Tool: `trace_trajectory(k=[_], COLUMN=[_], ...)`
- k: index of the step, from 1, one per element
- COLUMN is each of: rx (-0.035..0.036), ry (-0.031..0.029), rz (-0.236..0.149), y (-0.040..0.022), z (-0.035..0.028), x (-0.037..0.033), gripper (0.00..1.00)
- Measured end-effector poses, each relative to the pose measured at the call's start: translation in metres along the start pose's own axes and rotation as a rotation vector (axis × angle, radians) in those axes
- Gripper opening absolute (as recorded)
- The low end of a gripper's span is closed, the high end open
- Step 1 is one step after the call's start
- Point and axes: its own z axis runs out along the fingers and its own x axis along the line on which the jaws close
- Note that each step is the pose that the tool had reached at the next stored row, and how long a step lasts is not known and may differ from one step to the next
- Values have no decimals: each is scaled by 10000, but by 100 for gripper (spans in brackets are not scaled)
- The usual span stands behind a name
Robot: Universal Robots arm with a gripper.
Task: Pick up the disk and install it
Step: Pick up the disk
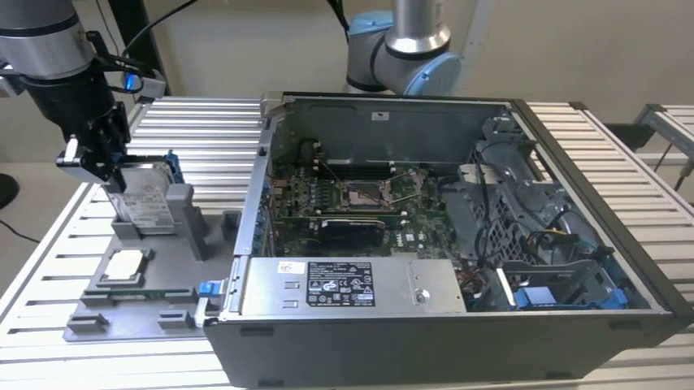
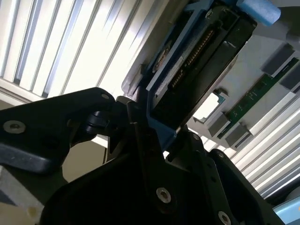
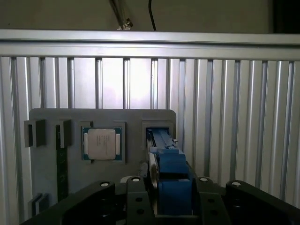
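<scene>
The disk (image 1: 146, 197) is a silver-grey drive in a blue bracket. It stands on edge in a slot of the grey stand (image 1: 179, 215), at the exterior view's left. My gripper (image 1: 112, 172) comes down on its upper end, with the black fingers closed on either side of the blue bracket. In the first wrist view the gripper (image 3: 168, 199) clamps the disk's blue bracket (image 3: 168, 161) from both sides. The second wrist view shows the disk (image 2: 201, 61) edge-on with its connector pins, its near corner pinched in the gripper (image 2: 159, 131).
The open computer case (image 1: 434, 345) fills the middle and right of the slatted aluminium table (image 1: 195, 122). Inside sit a grey box with a white label (image 1: 347, 284) and a blue-tabbed bay (image 1: 553, 294). A square silver chip (image 1: 125, 266) (image 3: 102, 144) lies on the grey fixture plate (image 1: 119, 317).
</scene>
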Motion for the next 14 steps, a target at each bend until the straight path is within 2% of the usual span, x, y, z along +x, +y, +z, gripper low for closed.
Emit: trace_trajectory(k=[14], rx=[-1], ry=[2], rz=[-1], y=[0], z=[0], x=[0], gripper=[0])
